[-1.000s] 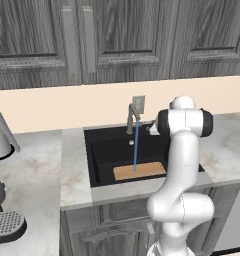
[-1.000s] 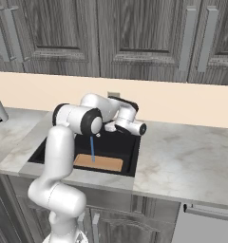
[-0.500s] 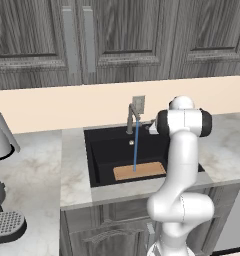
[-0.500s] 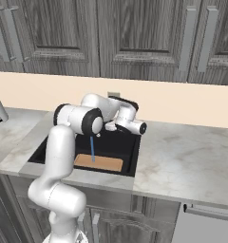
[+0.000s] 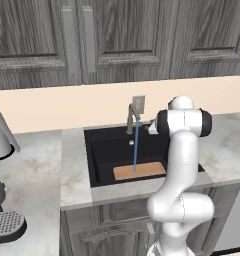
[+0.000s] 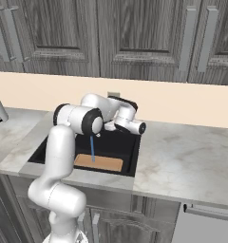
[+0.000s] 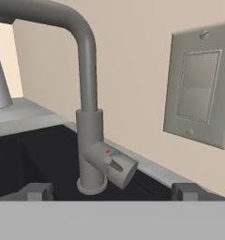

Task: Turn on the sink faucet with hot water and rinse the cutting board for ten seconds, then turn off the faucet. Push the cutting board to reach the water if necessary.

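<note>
With water (image 5: 135,147) falling onto the thin, stiff, likely wet-slick cutting board (image 5: 140,170) at the black sink's (image 5: 99,165) front, the hand (image 7: 112,191), released wide, faces the faucet's (image 7: 93,140) small rigid lever, with wall and switch plate (image 7: 197,91) crowding behind.

My arm reached fwd at shoulder height, elbow bent; gripper (image 7: 112,191) jaws spread wide, holding nothing.

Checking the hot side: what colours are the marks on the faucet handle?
Red and blue, on the faucet handle; hand view.
</note>
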Controlling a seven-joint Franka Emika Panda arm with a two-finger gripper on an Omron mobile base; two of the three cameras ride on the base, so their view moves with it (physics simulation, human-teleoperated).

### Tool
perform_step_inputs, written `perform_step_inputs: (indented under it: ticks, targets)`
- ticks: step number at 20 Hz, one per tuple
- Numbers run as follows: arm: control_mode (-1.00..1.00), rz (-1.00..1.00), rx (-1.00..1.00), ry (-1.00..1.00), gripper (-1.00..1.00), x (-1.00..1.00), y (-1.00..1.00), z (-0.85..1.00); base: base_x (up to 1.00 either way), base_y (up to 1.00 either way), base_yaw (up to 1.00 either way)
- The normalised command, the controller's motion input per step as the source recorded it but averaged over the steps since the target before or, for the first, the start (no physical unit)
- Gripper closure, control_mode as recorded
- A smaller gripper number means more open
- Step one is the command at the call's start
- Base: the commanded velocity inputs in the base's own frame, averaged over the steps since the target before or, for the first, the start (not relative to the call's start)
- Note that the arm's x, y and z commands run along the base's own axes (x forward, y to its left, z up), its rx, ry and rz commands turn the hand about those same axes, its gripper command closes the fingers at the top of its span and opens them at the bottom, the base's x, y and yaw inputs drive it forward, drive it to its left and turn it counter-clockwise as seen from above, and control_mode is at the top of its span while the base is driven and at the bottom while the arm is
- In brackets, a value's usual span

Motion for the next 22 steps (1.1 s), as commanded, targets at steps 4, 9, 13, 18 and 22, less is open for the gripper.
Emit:
perform_step_inputs:
  ticks: [4,9,13,18,22]
  targets:
    - [-1.0,0.0,0.0,0.0,-1.0,0.03,0.11,0.0,0.0,0.0,0.0]
    - [-1.0,0.0,0.0,0.0,-1.0,0.03,0.1,0.0,0.0,0.0,0.0]
    - [-1.0,0.0,0.0,0.0,-1.0,0.01,0.09,0.0,0.0,0.0,0.0]
    - [-1.0,0.0,0.0,0.0,-1.0,0.0,0.08,0.0,0.0,0.0,0.0]
    - [-1.0,0.0,0.0,0.0,-1.0,0.05,0.14,0.0,0.0,0.0,0.0]
